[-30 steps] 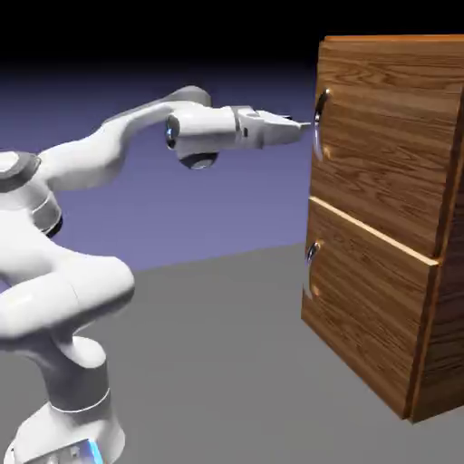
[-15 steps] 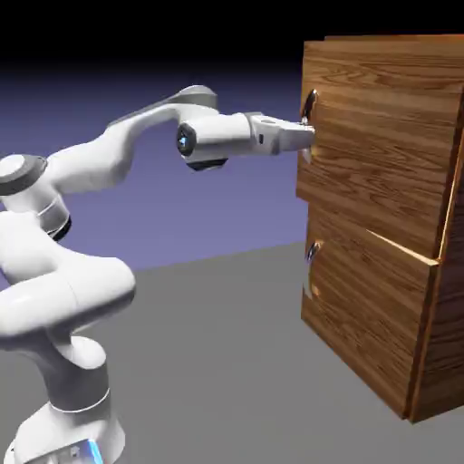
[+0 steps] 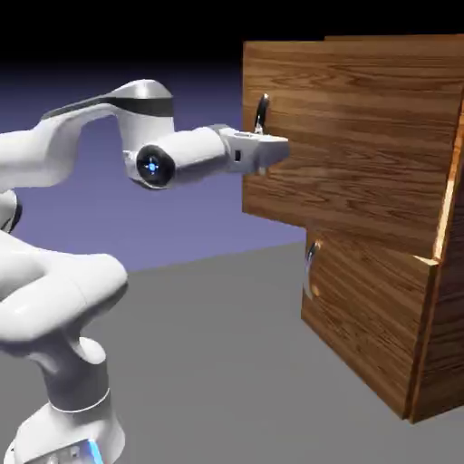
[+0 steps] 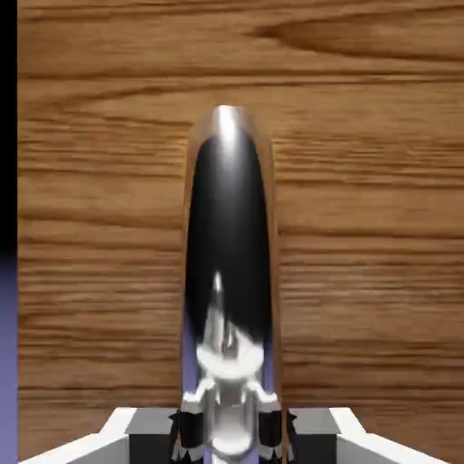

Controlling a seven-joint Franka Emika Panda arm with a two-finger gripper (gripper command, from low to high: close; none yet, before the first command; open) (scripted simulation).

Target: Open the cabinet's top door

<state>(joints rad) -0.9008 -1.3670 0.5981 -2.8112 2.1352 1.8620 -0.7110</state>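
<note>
A blue-violet backdrop [image 3: 204,213], darkening to black toward twelve o'clock, is seen behind a plain grey surface [image 3: 208,362] in the exterior view. The brown, strongly grained cabinet [image 3: 446,344] is placed toward three o'clock, and the white arm [image 3: 72,281] is seen toward nine o'clock, with its base toward seven o'clock.

The top door [image 3: 362,136] is found in the upper part of the cabinet, toward two o'clock from the picture's middle. It is swung partly open: its free edge is held out toward the arm, past the lower door [image 3: 362,317], and a lit orange strip is exposed beside its three o'clock edge. The lower door is shut, with its small curved handle [image 3: 310,272] set near its ten o'clock corner.

The long arched metal handle [image 4: 228,199] is mounted near the top door's free edge, on its nine o'clock side. The handle is gripped between the closed fingers of the gripper [image 4: 232,435]. In the hand view, the fingertips are shown at six o'clock, one on each side of the handle, whose arch is stretched toward twelve o'clock against the wood. Blue-violet and black are seen in a narrow strip at nine o'clock.
</note>
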